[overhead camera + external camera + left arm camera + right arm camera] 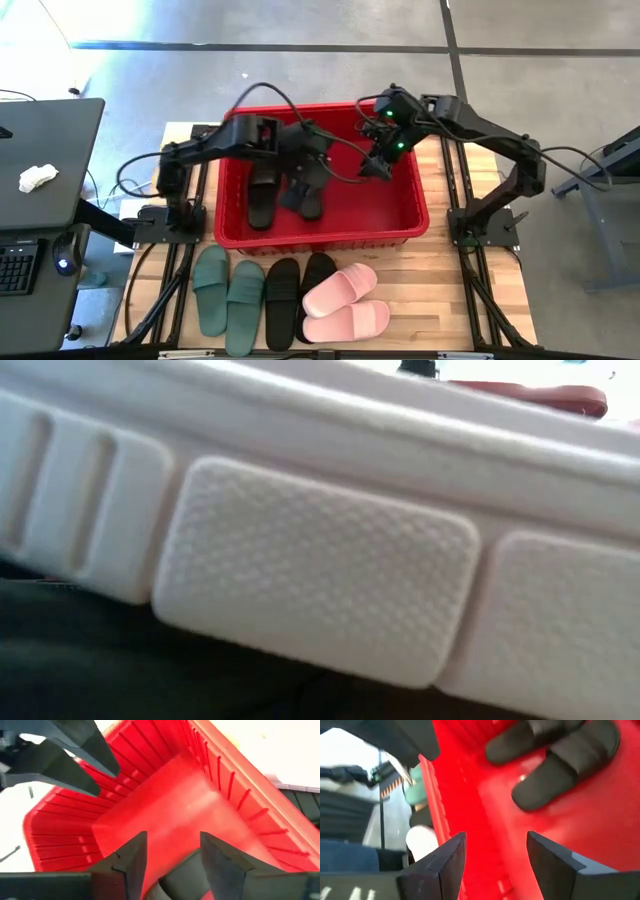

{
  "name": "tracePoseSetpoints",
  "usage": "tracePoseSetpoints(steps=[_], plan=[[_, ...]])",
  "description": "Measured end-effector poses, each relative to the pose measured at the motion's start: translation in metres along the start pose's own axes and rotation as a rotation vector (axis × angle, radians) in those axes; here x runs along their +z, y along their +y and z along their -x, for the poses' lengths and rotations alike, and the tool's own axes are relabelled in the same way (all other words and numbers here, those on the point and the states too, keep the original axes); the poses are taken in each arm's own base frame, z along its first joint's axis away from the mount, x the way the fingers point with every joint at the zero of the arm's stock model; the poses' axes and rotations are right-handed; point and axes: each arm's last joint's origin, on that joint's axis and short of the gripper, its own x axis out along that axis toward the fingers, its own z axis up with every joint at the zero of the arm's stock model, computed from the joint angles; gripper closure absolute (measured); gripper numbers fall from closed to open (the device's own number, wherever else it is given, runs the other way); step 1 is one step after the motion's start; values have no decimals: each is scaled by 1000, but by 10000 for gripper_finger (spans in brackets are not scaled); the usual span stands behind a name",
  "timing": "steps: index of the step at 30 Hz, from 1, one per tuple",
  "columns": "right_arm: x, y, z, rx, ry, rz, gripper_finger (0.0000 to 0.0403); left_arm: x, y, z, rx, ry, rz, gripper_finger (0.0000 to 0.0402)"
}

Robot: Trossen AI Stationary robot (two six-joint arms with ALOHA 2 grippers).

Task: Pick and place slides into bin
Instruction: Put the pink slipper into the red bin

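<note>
The red bin (400,205) stands mid-table. Two black slides lie on its floor, one (262,192) at its left and one (306,195) beside it; both also show in the right wrist view (565,765). My left gripper (312,170) is open, low over the second slide, and a dark rounded part (180,876) shows between its fingers. My right gripper (378,166) is open and empty over the bin's right half. Two sage green slides (228,292), two black slides (298,290) and two pale pink slides (344,303) lie soles down near the front edge. My left gripper stands open with its fingers (131,860) on either side of a dark rounded part of the black slide, coming from above. I cannot tell whether the fingers touch it.
The bin's ribbed walls (65,840) rise around both grippers, and its right half floor is bare red. A pale pink slide's sole (320,570) fills the low view, with the bin's rim (540,398) behind it. A dark desk (40,160) stands at the left.
</note>
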Motion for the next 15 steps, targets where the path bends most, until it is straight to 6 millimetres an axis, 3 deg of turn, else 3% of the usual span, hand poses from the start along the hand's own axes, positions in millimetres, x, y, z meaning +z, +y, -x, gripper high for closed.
tracePoseSetpoints(steps=[15], plan=[[-28,48,42,-183,-216,14,204,-21,-13,71,36,-31,-40,305]])
